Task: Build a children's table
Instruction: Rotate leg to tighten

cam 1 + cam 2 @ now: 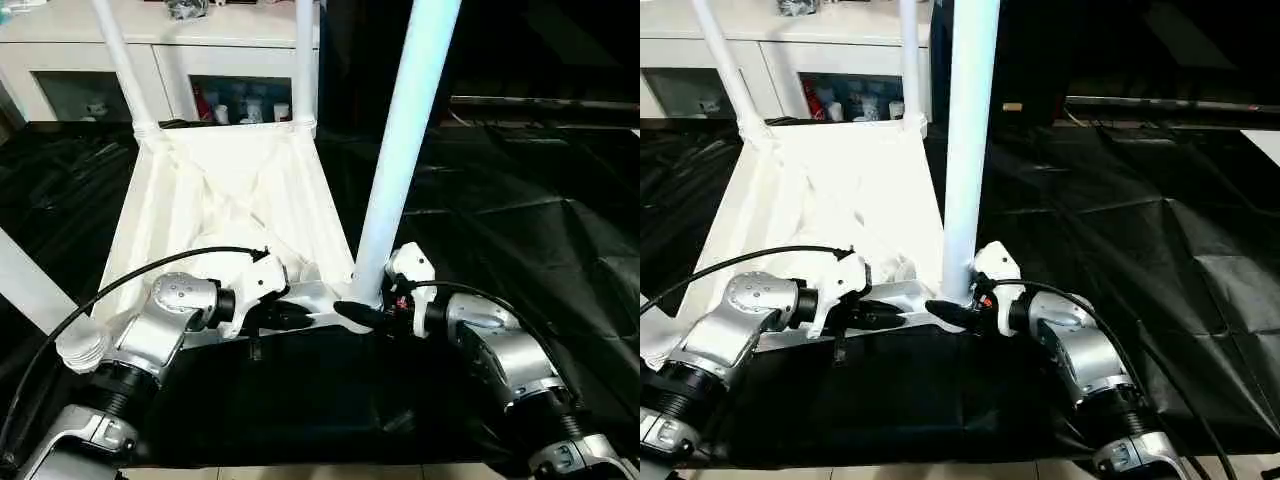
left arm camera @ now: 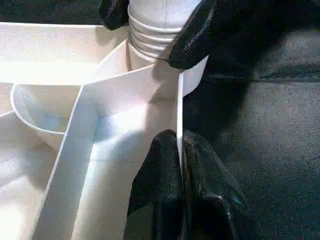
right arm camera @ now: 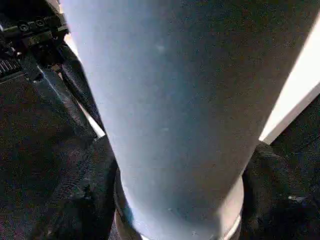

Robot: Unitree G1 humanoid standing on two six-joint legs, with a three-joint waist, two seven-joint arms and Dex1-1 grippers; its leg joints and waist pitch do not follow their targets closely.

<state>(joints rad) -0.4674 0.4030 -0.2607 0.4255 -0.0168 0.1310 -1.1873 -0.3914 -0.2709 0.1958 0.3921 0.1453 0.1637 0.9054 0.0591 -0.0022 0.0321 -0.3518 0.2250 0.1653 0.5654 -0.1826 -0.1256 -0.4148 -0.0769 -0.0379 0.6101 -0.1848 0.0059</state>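
Left eye view: the tabletop (image 1: 225,200) is lying underside-up, its near-right leg (image 1: 405,140) standing upright between my right gripper's (image 1: 368,310) fingers, which are clasping its base. My left gripper (image 2: 180,165) is pinching the near rim (image 2: 179,107) just beside it.

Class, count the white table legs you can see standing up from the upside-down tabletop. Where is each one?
4. Two legs rise at the far corners, left and right. One stands at the near right corner, and one shows at the near left, cut off by the picture's edge.
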